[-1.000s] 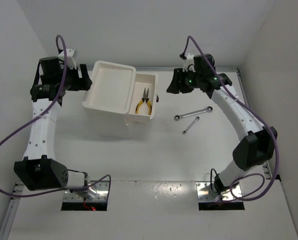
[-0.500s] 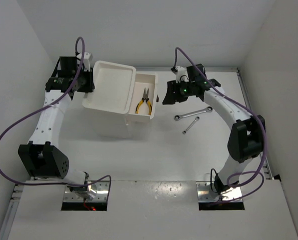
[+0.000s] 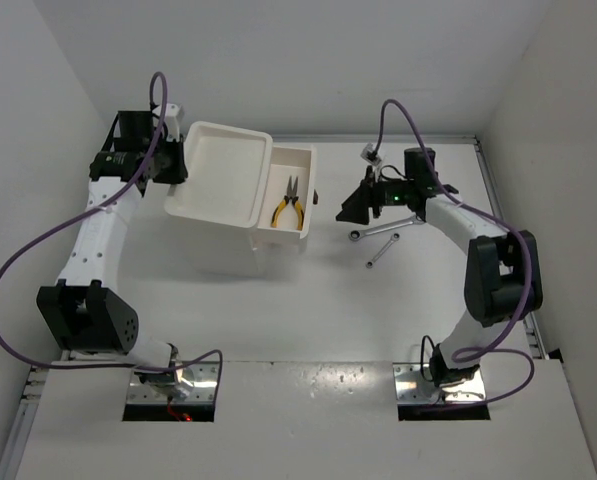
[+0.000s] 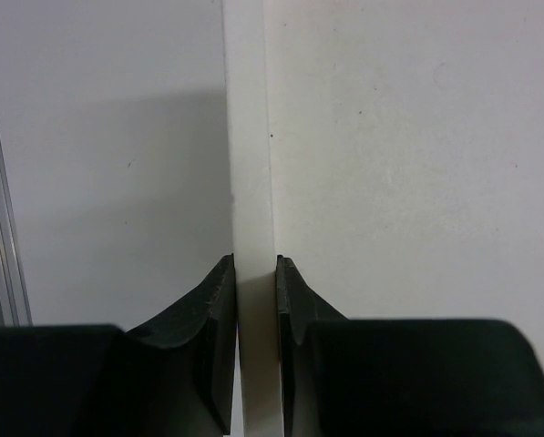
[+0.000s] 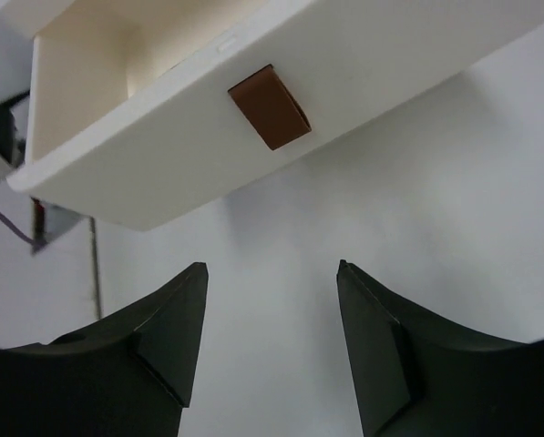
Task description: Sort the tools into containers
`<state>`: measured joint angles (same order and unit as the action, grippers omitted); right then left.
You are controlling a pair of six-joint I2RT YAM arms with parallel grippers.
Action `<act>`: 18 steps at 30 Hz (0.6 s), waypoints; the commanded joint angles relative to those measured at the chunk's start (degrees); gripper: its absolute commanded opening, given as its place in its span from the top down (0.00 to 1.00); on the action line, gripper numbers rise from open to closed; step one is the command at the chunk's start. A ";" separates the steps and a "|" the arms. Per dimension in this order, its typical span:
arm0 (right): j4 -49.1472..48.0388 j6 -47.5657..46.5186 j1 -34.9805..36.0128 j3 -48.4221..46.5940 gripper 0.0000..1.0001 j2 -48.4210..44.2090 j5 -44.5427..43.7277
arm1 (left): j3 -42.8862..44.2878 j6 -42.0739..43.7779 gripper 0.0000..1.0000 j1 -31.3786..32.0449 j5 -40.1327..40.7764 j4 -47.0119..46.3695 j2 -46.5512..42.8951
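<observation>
The containers are one white box unit (image 3: 218,250) with a shallow top tray (image 3: 223,175) and a drawer (image 3: 300,160) pulled out to the right. Yellow-handled pliers (image 3: 288,206) lie in that drawer. My left gripper (image 3: 178,166) is shut on the tray's left rim (image 4: 251,164), which runs straight between its jaws (image 4: 254,269). Two silver wrenches (image 3: 396,222) (image 3: 382,251) lie on the table right of the drawer. My right gripper (image 3: 350,210) hangs open by the upper wrench's near end, empty (image 5: 270,267), facing the drawer's red-brown handle (image 5: 270,107).
White walls close in the table at the back and on both sides. A metal rail (image 3: 488,190) runs along the table's right edge. The right arm's purple cable (image 3: 398,110) loops above its wrist.
My left gripper has closed onto the tray's left rim. My right gripper swung in toward the drawer's handle, then drew back and toward the near side over the wrenches, opening wider.
</observation>
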<state>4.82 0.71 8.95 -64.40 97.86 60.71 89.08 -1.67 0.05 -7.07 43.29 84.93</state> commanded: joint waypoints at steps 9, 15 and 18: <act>-0.76 -38.77 0.19 -2.48 0.32 -1.71 5.65 | 1.80 1.32 1.00 0.03 -5.50 1.45 1.21; -3.94 -38.77 1.24 -5.29 0.26 1.10 5.65 | 1.80 1.85 1.00 0.03 -5.50 1.45 1.21; -2.45 -38.77 1.86 -7.31 0.25 2.24 7.05 | 1.80 1.85 1.00 0.03 -5.50 1.98 1.21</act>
<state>5.61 -34.50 10.11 -67.94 99.15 63.57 89.47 -1.32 -0.10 -7.73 43.66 85.30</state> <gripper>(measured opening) 0.747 0.236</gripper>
